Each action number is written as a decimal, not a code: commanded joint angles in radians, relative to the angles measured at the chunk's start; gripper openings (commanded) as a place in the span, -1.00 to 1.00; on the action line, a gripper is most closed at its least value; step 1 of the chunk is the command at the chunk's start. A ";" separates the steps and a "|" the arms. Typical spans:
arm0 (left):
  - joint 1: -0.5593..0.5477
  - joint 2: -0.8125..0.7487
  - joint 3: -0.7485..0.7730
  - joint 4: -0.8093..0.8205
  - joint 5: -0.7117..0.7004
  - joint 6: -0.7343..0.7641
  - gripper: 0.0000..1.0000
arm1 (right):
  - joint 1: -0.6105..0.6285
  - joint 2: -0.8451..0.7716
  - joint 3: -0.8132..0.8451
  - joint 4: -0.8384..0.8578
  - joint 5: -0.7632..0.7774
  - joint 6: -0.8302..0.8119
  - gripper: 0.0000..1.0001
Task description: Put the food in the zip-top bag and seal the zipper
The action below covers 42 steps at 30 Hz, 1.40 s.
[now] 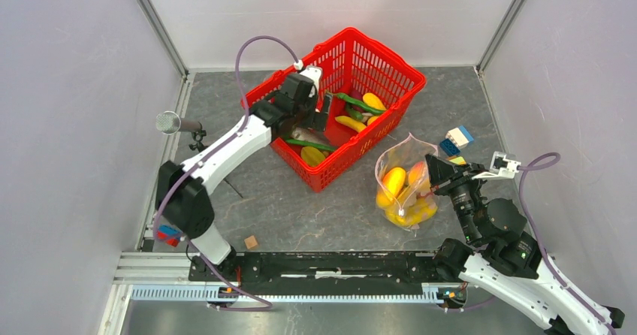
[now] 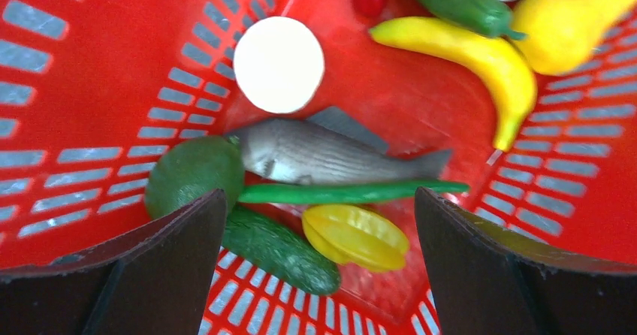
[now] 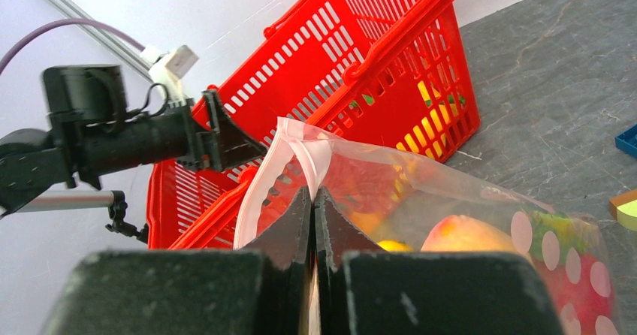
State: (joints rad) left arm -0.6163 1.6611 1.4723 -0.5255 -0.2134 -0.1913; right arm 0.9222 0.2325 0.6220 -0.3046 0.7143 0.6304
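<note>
Fish (image 2: pixel 315 155) and starfruit (image 2: pixel 354 236) lie just ahead of wide-spread left fingers (image 2: pixel 173 267) inside the basket (image 2: pixel 90 64); right fingers (image 3: pixel 289 233) pinch the bag (image 3: pixel 451 207) at its zipper (image 3: pixel 300 143).

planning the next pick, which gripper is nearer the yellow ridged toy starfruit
Left. The left gripper hangs open over the yellow ridged toy starfruit in the red mesh basket; the right gripper is outside it, shut on the clear dotted zip-top bag.
</note>
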 commanded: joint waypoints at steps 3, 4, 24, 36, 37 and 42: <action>0.009 0.164 0.175 -0.078 -0.270 0.119 1.00 | 0.003 0.014 -0.003 0.050 -0.009 -0.007 -0.92; 0.010 0.188 0.185 -0.089 -0.302 0.131 1.00 | 0.003 0.013 -0.005 0.052 -0.005 -0.006 -0.92; 0.074 0.241 0.057 -0.018 -0.407 0.175 1.00 | 0.003 0.014 -0.006 0.046 -0.006 -0.013 -0.91; 0.133 0.333 0.049 -0.031 -0.325 0.144 0.97 | 0.003 0.005 -0.008 0.043 -0.018 -0.005 -0.91; 0.133 0.326 0.044 -0.025 -0.313 0.145 0.95 | 0.003 0.005 -0.009 0.043 -0.020 -0.003 -0.91; 0.133 0.316 0.032 0.016 -0.318 0.155 0.75 | 0.003 0.013 -0.008 0.049 -0.022 -0.008 -0.91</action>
State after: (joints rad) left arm -0.4946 1.9892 1.5105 -0.5674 -0.5381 -0.0513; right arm 0.9222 0.2352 0.6109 -0.2890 0.7063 0.6273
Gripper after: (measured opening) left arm 0.930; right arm 0.047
